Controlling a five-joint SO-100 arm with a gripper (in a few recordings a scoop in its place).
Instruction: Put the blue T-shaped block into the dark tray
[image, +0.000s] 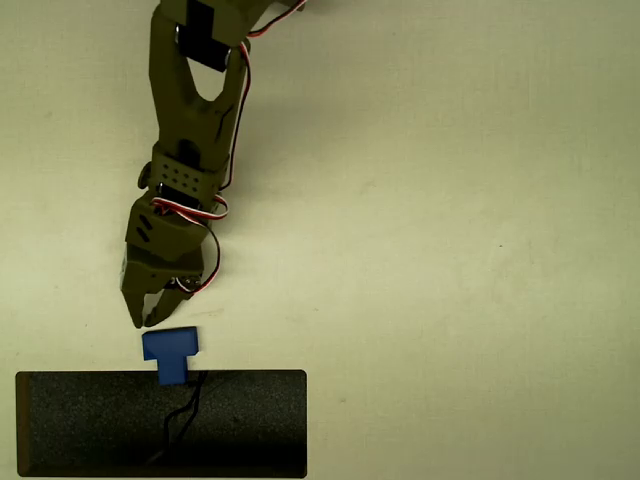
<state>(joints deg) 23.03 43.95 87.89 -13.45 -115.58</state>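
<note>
Blue is the colour that leads us: the blue T-shaped block (171, 352) lies flat on the pale table, its crossbar toward the arm and its stem pointing down the overhead view, with the stem's end reaching over the upper rim of the dark tray (90, 420). We judge it is straddling the edge rather than resting inside, so the task is not yet done. Just above the crossbar sits the gripper (152, 318), its tips close to the block but apart from it. The jaws look nearly pressed together and pinch nothing; only a narrow gap shows between the tips.

From here we see two risks. If the arm pushes the crossbar off centre, the block could pivot on the rim and swing aside onto the table instead of sliding in. If the jaws open and descend for a grasp, a finger may land on the crossbar and tip the block, since one end already sits raised on the rim.

The block is matte, solid, with square corners. The tray is a wide flat rectangle, black and speckled inside, edged by a thin brown rim, with a dark crack-like line running down from near the stem. The table (450, 250) is a smooth cream surface. The arm (195, 110) is olive green with red, white and black wires looping beside it.
</note>
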